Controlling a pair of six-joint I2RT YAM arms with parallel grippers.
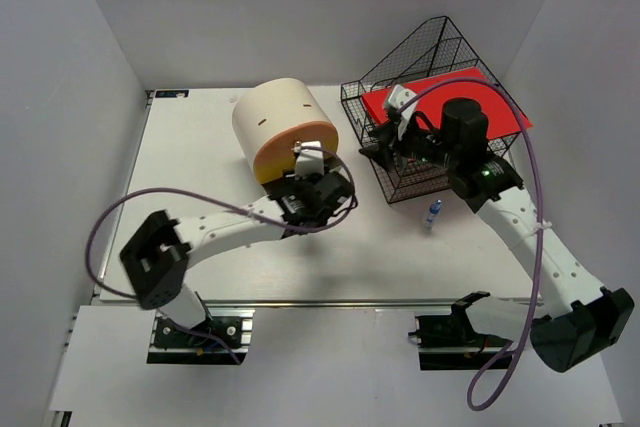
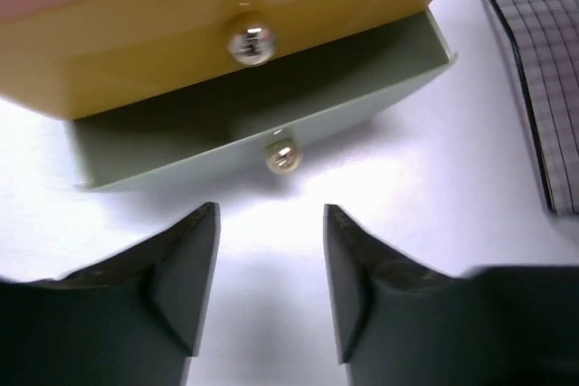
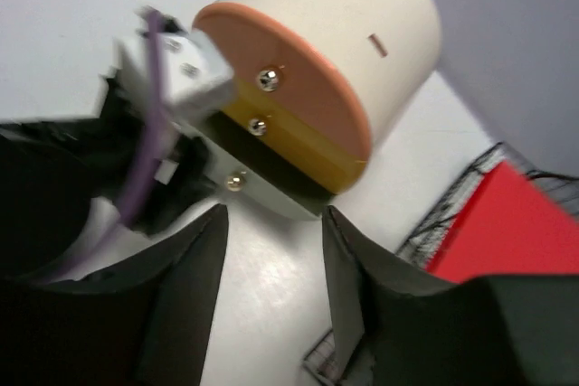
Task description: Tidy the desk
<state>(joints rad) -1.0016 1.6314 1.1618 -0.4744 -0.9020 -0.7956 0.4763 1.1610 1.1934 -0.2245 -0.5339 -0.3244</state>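
Trouble sat mostly at the box. The table (image 1: 200,147) spread white under both arms, walled on 3 sides, carrying the box (image 1: 280,127) mid-back and the rack (image 1: 430,77) at back right. The left gripper (image 2: 271,287) stood wide and empty, just short of the lowest drawer (image 2: 181,155). That drawer stuck out a little, its knob (image 2: 282,158) in line with the gap between the fingers. A close made off-centre would likely skid off that small round knob. A push with 1 finger could slide the whole box back instead of seating the drawer.

The right gripper (image 3: 271,305) was also wide, holding nothing, hanging just beside the rack's front and facing the box. With 2 arms aimed at 1 front, a reach from the right risked clipping the left arm (image 1: 230,222). Any swing could also snag the rack's wire or the red sheet (image 1: 450,97) in it. The bottle (image 1: 432,215), small and blue-capped, sat loose near the right forearm and could be knocked away.
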